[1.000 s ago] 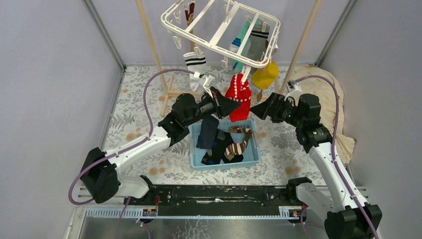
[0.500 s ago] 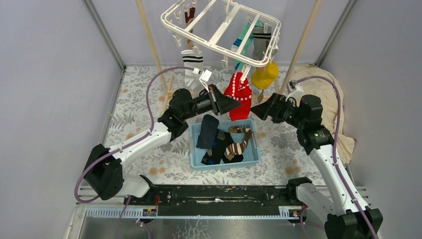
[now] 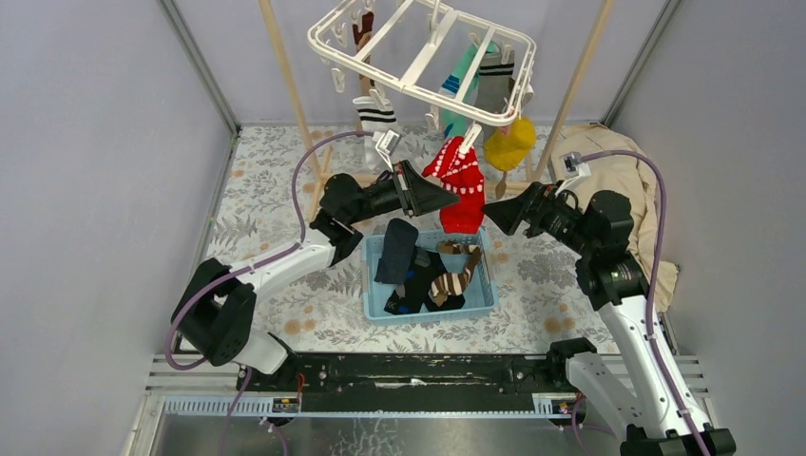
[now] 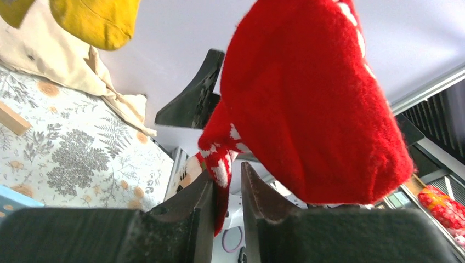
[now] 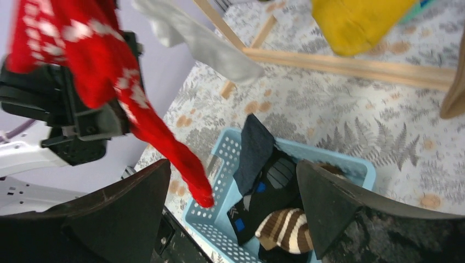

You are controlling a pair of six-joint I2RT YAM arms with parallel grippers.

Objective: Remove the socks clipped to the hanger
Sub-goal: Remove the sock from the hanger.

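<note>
Left gripper (image 4: 227, 174) is straddling cuff of red sock (image 4: 307, 98), jaws narrow, grip unclear; thin pinch is risking slip-off.

Red sock (image 3: 460, 185), white knit motif. Yellow sock (image 3: 508, 144). White sock (image 3: 374, 119) w/ blk stripes. Hanger (image 3: 409, 92) white. Basket (image 3: 430, 313) lt blue; brown-striped sock (image 3: 454, 283) inside. Bench (image 3: 266, 218): grey fern print, orange spots.

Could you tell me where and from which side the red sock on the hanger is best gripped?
Grip the red sock at its free lower end, probably from the left side, jaws across the fabric. It hangs limp from the near rim of the hanger, so that end is thin and loose.
</note>
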